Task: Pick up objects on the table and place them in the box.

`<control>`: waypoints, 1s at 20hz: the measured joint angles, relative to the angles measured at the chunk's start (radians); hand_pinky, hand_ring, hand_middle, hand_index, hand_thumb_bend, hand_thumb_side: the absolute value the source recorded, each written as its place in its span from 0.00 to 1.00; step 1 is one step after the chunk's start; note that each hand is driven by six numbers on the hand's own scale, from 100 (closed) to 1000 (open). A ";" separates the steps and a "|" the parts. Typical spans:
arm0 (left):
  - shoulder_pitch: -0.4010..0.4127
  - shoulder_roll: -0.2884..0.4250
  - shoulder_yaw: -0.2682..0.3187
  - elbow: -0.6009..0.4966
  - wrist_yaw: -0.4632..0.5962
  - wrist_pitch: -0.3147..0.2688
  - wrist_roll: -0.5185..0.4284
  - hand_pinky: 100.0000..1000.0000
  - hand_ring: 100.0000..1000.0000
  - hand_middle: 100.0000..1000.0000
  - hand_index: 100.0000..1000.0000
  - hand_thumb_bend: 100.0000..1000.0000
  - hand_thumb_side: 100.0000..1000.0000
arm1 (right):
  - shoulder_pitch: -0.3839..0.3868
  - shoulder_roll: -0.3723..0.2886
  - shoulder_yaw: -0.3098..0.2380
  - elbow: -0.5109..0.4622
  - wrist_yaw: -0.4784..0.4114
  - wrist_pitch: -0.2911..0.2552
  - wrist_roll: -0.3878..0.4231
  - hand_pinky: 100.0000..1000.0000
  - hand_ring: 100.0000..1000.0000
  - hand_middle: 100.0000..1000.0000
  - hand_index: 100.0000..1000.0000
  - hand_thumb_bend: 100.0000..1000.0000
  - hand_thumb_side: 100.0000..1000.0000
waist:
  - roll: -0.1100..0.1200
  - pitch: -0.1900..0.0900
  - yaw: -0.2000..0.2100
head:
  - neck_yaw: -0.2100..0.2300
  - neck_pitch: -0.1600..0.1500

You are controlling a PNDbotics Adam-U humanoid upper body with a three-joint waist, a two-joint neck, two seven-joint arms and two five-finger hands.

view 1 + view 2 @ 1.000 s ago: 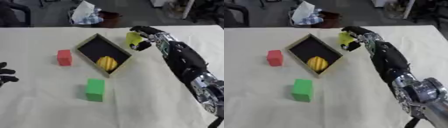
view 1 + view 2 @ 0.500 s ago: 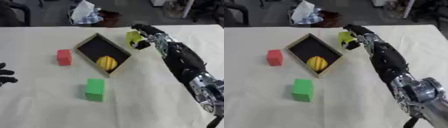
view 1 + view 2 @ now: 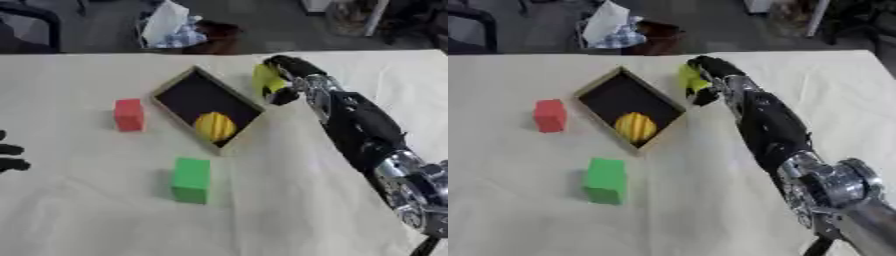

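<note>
A dark box (image 3: 188,92) with a wooden rim lies askew at mid table, and a yellow ribbed object (image 3: 214,126) rests in its near corner. My right hand (image 3: 289,75) reaches in from the lower right and is curled round a yellow-green object (image 3: 265,80) just past the box's right rim. A red block (image 3: 129,114) stands left of the box. A green block (image 3: 192,179) stands on the cloth in front of it. Only the dark fingertips of my left hand (image 3: 10,157) show at the left edge.
The table wears a cream cloth (image 3: 105,220). Beyond its far edge are a bin with white and blue stuff (image 3: 179,27) and a dark chair (image 3: 26,25). My right forearm (image 3: 367,135) crosses the table's right side.
The right hand has sunk slightly and closed a little round the yellow-green object, which has stayed put. The blocks and the box have stayed put.
</note>
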 measured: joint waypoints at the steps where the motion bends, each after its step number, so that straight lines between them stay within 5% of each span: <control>1: -0.001 0.000 0.000 0.000 0.000 0.000 0.000 0.80 0.58 0.62 0.86 0.00 0.89 | 0.004 0.000 0.000 -0.004 0.000 0.004 -0.016 0.57 0.60 0.68 0.78 0.00 0.00 | 0.000 0.000 0.000 | 0.000 -0.001; 2: -0.001 0.000 0.000 0.000 0.000 0.000 0.000 0.80 0.58 0.62 0.86 0.00 0.89 | 0.007 0.000 0.000 -0.007 0.001 0.006 -0.033 0.53 0.54 0.58 0.70 0.00 0.00 | 0.000 0.000 0.000 | -0.001 -0.002; 4: -0.002 0.000 0.000 0.000 0.000 0.001 -0.001 0.80 0.58 0.62 0.86 0.00 0.89 | 0.010 0.000 0.000 -0.021 0.001 0.003 -0.068 0.51 0.53 0.54 0.68 0.00 0.00 | 0.000 0.000 0.000 | -0.002 -0.003; 9: -0.004 0.000 0.000 0.000 0.000 0.001 -0.001 0.80 0.59 0.62 0.86 0.00 0.89 | 0.009 0.004 0.021 -0.082 -0.006 -0.045 -0.121 0.53 0.54 0.53 0.68 0.00 0.00 | 0.000 0.000 -0.006 | -0.002 -0.003; 20: -0.005 0.000 0.000 0.000 0.000 0.002 0.000 0.80 0.59 0.62 0.86 0.00 0.88 | 0.022 0.056 0.194 -0.259 -0.105 -0.222 0.015 0.57 0.57 0.56 0.73 0.00 0.00 | 0.000 0.000 -0.007 | -0.002 -0.003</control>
